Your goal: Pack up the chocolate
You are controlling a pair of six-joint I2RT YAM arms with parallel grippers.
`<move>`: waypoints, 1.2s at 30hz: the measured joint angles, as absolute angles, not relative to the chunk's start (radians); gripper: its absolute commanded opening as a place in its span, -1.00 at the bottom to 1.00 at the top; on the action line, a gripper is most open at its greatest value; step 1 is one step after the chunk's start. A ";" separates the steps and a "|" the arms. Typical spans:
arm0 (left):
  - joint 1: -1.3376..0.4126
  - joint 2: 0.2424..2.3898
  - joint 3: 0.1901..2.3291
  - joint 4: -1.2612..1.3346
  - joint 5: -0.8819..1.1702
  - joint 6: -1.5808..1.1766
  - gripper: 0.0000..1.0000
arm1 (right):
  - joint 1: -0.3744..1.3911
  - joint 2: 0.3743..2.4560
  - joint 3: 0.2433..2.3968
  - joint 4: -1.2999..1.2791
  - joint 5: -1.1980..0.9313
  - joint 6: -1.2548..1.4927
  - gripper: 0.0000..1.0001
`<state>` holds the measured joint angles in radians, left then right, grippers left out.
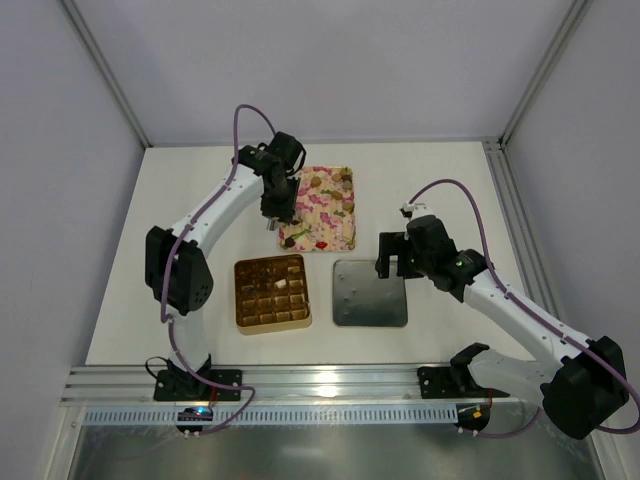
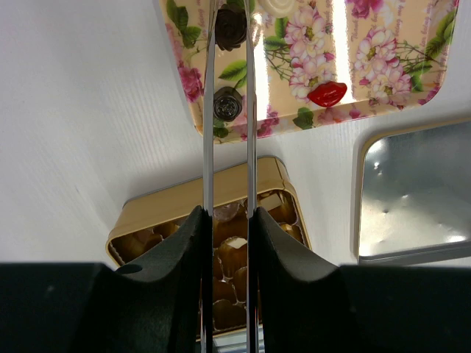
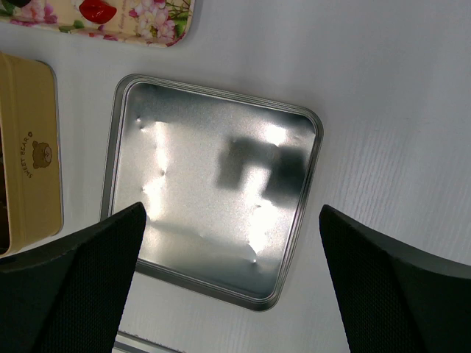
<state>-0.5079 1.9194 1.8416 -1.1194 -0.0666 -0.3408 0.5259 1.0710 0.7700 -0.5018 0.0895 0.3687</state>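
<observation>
While the left gripper [image 1: 277, 218] flanks a chocolate [image 2: 230, 28] at top centre (clamped or not, we cannot tell), a loose pinch could drop it; the right gripper [image 3: 232, 213] gapes apart.

Box [image 1: 271, 292] toward table [image 1: 450, 190] front, chocolates [image 1: 262, 285] in it — lid [image 1: 370, 293] just right of it, apart. Tray [image 1: 322, 208] behind both, loose pieces [image 1: 322, 243] on it. Left gripper [image 1: 272, 223] above tray's near-left corner; right gripper [image 1: 393, 268] above lid's far edge.

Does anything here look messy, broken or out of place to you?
Mostly tidy. The silver lid lies inside-up beside the gold box, with small dimples in its metal, perhaps dents or embossing. A few sweets sit loose on the floral tray.
</observation>
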 measured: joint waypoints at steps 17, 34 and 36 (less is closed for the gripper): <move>-0.508 1.783 1.803 -1.142 -0.043 -0.356 -0.42 | 0.524 1.074 0.770 -0.500 0.089 0.369 0.99; -0.530 1.474 1.538 -1.167 0.023 -0.391 -0.41 | 0.523 1.089 0.770 -0.484 0.086 0.407 0.99; -0.538 1.440 1.517 -1.169 0.028 -0.394 -0.41 | 0.523 1.089 0.770 -0.484 0.086 0.415 0.99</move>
<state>-0.5381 1.4399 1.5173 -1.1694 0.0277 -0.3943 0.5232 1.0889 0.7700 -0.4843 0.0864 0.4152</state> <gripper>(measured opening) 0.301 0.996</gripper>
